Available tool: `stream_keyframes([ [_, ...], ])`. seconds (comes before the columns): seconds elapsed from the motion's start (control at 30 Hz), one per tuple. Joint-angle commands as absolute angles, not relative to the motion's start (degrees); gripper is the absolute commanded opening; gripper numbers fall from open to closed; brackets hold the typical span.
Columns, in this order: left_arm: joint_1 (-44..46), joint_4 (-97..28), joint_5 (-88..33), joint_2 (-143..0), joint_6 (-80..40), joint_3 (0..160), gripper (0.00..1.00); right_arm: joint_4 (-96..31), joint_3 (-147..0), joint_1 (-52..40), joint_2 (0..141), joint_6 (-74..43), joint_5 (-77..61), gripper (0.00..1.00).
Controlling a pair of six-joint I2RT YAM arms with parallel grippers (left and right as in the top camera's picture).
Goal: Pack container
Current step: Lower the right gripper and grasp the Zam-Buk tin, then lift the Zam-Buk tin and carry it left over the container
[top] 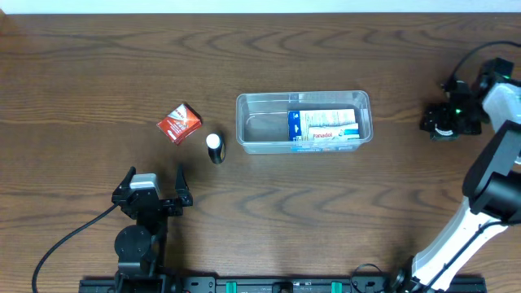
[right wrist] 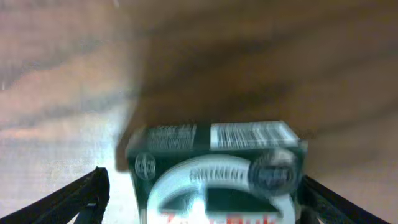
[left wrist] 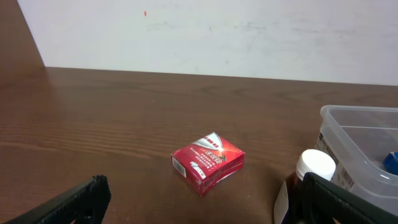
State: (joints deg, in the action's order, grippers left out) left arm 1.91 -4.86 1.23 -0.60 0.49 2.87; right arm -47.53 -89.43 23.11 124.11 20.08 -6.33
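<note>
Container (top: 260,129): stands at mid-table (top: 81,73), long side running left to right, upright, open at the top. Clear thin plastic, so judged light, somewhat flexible in the walls and slippery. It would likely skid if pushed from one end. The best hold is judged to be the rim or a short end wall. Packing should not require lifting it.

Contents: cartons (top: 324,126) in blue and white fill the right half. The left half is bare and is judged the space for what is left to pack.

Left gripper (top: 155,177): near the front edge, well apart from the container. Its fingers are spread wide and it holds nothing.

Right gripper (top: 444,124): at the far right of the table, well apart from the container. Its wrist view is blurred. Its fingers are spread on either side of a green box (right wrist: 214,168) lying on the wood. Whether a pad touches the box cannot be told, and no clamping is evident.

Other items: a red box (top: 179,123) lies left of the container, a little apart from it. A bottle (top: 214,147) with a white cap lies between the red box and the container's near left corner, just beside that corner.

Obstructions: the bottle is judged a hindrance to any left-arm reach toward the container's left end, as it may roll. The high wall calls for items to go in from above.
</note>
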Motion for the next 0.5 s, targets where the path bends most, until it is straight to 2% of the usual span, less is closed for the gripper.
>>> stream_keyframes([
  [0.0, 1.5, -5.7, 0.6, -0.2, 1.5, 1.1, 0.98, -46.0, -86.7, 21.7, 124.8, 21.3, -2.4, 0.89],
  [0.23, 1.5, -5.7, 0.6, -0.2, 1.5, 1.1, 0.98, -44.1, -84.7, 21.8, 124.8, 20.2, -1.3, 0.88],
  [0.3, 1.5, -5.7, 0.6, -0.2, 1.5, 1.1, 0.98, -44.1, -84.7, 21.8, 124.8, 20.2, -1.3, 0.84],
  [0.4, 1.5, -5.7, 0.6, -0.2, 1.5, 1.1, 0.98, -44.1, -84.7, 21.8, 124.8, 20.2, -1.3, 0.72],
  [0.47, 1.5, -5.7, 0.6, -0.2, 1.5, 1.1, 0.98, -44.2, -84.7, 21.8, 124.8, 19.5, -1.3, 0.7],
])
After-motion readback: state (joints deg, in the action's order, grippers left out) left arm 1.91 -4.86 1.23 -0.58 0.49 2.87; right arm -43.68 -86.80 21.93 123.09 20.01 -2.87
